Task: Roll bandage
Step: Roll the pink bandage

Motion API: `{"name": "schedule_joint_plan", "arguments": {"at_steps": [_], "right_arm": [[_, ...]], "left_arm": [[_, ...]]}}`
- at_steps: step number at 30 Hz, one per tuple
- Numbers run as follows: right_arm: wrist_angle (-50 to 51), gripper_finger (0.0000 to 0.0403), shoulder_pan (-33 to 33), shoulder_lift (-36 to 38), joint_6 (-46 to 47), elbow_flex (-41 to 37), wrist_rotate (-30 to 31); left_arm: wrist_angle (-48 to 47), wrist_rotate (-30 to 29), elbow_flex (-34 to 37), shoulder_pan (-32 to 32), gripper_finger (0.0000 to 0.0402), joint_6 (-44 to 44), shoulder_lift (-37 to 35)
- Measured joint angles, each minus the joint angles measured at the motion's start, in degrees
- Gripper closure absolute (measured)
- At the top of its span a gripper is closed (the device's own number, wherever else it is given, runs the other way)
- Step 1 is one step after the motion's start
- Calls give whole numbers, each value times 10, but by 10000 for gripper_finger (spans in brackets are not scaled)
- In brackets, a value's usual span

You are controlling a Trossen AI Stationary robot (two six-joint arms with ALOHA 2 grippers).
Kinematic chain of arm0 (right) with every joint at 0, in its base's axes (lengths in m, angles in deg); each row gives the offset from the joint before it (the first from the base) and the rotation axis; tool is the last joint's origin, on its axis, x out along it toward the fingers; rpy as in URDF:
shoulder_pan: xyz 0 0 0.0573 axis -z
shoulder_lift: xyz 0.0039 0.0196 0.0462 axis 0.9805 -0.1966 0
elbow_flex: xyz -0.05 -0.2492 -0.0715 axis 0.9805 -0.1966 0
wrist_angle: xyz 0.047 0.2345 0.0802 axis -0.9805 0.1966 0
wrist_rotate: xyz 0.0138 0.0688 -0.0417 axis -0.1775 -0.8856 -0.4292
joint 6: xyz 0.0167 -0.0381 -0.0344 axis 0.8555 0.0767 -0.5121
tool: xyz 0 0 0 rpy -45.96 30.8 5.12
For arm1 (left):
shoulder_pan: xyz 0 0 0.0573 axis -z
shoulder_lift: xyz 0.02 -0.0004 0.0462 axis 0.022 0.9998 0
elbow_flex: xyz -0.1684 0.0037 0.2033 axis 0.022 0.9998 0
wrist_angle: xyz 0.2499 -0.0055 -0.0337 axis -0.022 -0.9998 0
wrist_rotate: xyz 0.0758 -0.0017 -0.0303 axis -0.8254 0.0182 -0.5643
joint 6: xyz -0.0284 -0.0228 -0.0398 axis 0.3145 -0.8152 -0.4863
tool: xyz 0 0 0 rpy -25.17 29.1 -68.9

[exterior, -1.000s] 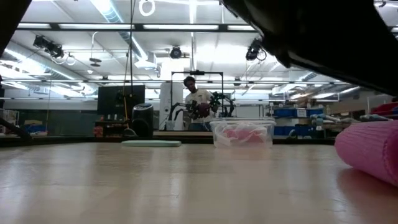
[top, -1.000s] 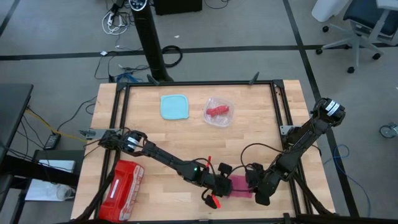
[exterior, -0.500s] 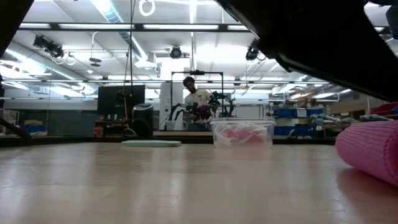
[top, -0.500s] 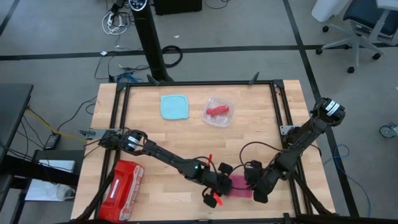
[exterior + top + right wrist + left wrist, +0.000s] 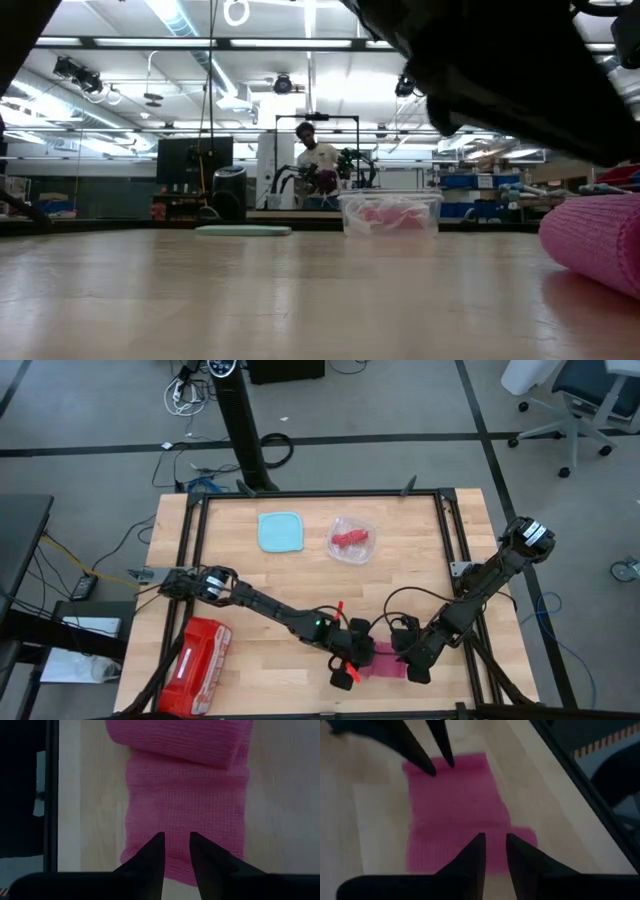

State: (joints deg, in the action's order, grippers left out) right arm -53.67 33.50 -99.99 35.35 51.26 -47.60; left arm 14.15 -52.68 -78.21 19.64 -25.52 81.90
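The pink bandage (image 5: 385, 662) lies near the table's front edge, between my two grippers. It is a flat strip (image 5: 185, 810) with one end rolled up (image 5: 180, 737). The roll also shows in the low view (image 5: 595, 245), resting on the table. My left gripper (image 5: 495, 840) is partly open and sits at the rolled end of the strip. My right gripper (image 5: 175, 840) is partly open and sits over the flat free end. The right gripper's fingers also show in the left wrist view (image 5: 440, 767). My left gripper's partly open fingertips (image 5: 479, 842) stand over the strip just beside the rolled end (image 5: 522, 845), slanting down from the table's left. I cannot tell whether they touch it. My right gripper's partly open fingertips (image 5: 431, 770) rest on the strip's flat free end (image 5: 175, 827), slanting down from the table's right. The strip lies flat on the table under them.
A teal lid (image 5: 280, 531) and a clear tub with a red lump (image 5: 352, 539) lie at the far middle. A red plastic case (image 5: 197, 665) lies at the near left. Black frame rails (image 5: 450, 540) border the table. A person (image 5: 318, 160) stands far off.
My left gripper has hardly moved from its place. My right gripper has edged slightly toward the table's far side. The roll stays where it was.
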Motion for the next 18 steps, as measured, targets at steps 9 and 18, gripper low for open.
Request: {"name": "schedule_joint_plan", "arguments": {"at_steps": [9,18], "right_arm": [[-5,314,-3,0,3,-9,-1],[-8,314,-17,0,5,-20,-3]], "left_arm": [[-53,16,-19,-6,321,16,-1],[-78,19,-19,6,321,93,-1]]}}
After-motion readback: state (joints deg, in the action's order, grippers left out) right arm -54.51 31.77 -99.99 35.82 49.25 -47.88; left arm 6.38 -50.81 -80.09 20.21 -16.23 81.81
